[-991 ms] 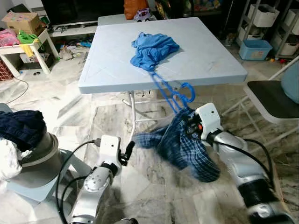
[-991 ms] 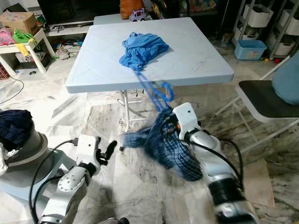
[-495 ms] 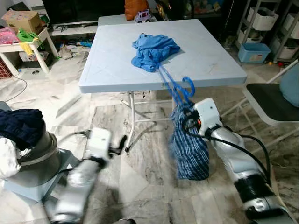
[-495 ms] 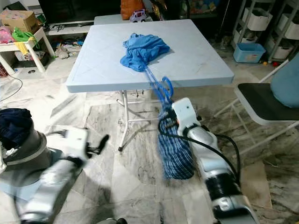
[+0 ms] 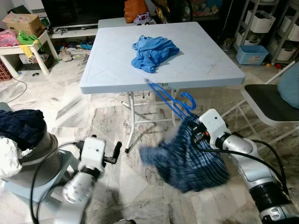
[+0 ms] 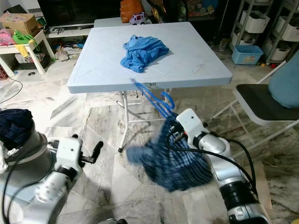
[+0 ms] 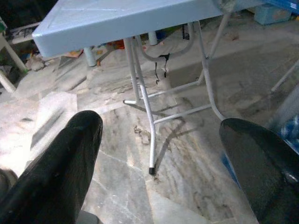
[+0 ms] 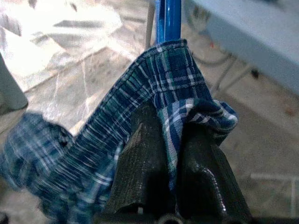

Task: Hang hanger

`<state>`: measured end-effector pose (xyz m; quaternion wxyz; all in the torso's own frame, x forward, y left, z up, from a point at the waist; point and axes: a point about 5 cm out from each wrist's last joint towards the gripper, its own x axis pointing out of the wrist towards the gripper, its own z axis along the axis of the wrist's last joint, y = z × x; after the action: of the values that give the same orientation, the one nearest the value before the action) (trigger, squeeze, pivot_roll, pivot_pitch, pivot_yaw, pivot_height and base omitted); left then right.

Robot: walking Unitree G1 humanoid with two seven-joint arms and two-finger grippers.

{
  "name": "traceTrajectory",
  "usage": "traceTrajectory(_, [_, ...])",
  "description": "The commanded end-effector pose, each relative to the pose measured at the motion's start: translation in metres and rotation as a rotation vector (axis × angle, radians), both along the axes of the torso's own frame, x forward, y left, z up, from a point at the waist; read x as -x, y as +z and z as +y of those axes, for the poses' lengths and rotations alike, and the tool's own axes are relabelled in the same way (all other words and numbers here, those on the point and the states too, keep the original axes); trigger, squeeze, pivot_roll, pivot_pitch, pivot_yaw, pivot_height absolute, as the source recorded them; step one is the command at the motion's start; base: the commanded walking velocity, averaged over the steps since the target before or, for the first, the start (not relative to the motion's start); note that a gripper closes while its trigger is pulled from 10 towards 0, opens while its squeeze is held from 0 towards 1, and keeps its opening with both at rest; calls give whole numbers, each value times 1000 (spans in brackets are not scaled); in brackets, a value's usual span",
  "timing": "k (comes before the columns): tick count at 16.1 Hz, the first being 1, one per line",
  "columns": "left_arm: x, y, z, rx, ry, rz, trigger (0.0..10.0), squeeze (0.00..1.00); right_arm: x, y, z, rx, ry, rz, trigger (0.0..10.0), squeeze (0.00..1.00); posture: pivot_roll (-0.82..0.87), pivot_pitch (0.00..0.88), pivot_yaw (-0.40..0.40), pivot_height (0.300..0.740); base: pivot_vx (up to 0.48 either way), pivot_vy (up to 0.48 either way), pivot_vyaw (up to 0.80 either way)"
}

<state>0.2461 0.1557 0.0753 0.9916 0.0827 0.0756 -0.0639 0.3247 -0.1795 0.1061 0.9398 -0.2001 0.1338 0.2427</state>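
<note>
A blue plastic hanger (image 5: pixel 168 98) sticks up in front of the table's near edge, with a blue plaid garment (image 5: pixel 187 156) draped on it and swung out to the left, blurred. My right gripper (image 8: pixel 169 140) is shut on the plaid cloth and the hanger together, low in front of the table. My left gripper (image 7: pixel 159 154) is open and holds nothing; it hovers over the marble floor, left of the garment, facing the table legs (image 7: pixel 145 116). A crumpled light blue shirt (image 5: pixel 154 50) lies on the pale blue table (image 5: pixel 112 70).
A laundry basket with dark and white clothes (image 5: pixel 21 135) stands at my left. A folding chair (image 5: pixel 273 100) stands at the right. Shelves with bins (image 5: pixel 266 28) and a low white table (image 5: pixel 21 49) with clutter sit behind.
The plaid garment hung straight down half a second ago and has now swung out leftward. My right gripper has dropped slightly and the hanger has come off the shirt. The left arm has shifted a little.
</note>
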Motion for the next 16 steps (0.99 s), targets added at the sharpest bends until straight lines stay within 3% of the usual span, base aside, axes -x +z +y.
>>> traceTrajectory(1, [1, 6, -1, -32, 39, -48, 10000, 1000, 6, -4, 3, -19, -4, 65, 10000, 0, -25, 0, 41, 740, 0, 0, 0])
traceTrajectory(5, [-2, 18, 13, -92, 101, -112, 10000, 1000, 18, 7, -5, -76, 34, 68, 10000, 0, -38, 0, 51, 740, 0, 0, 0])
traceTrajectory(6, [-5, 24, 30, -109, 155, -132, 10000, 1000, 26, 20, -21, -183, 40, 59, 10000, 0, -56, 0, 60, 740, 0, 0, 0])
traceTrajectory(7, [-5, 24, 30, -109, 155, -132, 10000, 1000, 26, 20, -21, -183, 40, 59, 10000, 0, -56, 0, 60, 740, 0, 0, 0])
traceTrajectory(8, [-5, 28, 43, -129, 191, -144, 10000, 1000, 37, 32, -42, -254, 20, 28, 10000, 0, -70, 0, 69, 740, 0, 0, 0])
traceTrajectory(12, [1, 27, 43, -141, 208, -138, 10000, 1000, 66, 46, -62, -318, -47, -22, 10000, 0, -109, 12, 101, 740, 0, 0, 0])
traceTrajectory(13, [1, 26, 40, -138, 201, -136, 10000, 839, 70, 49, -64, -345, -93, -64, 10000, 0, -129, 19, 115, 740, 0, 0, 0])
traceTrajectory(14, [-2, 23, 31, -129, 172, -131, 10000, 0, 76, 52, -66, -377, -184, -145, 10000, 0, -145, 21, 123, 740, 0, 0, 0])
traceTrajectory(15, [-7, 24, 21, -121, 141, -137, 10000, 0, 81, 54, -67, -343, -270, -229, 10000, 0, -155, 25, 128, 740, 0, 0, 0])
traceTrajectory(16, [-7, 24, 21, -121, 141, -137, 10000, 0, 81, 54, -67, -343, -270, -229, 10000, 0, -155, 25, 128, 740, 0, 0, 0])
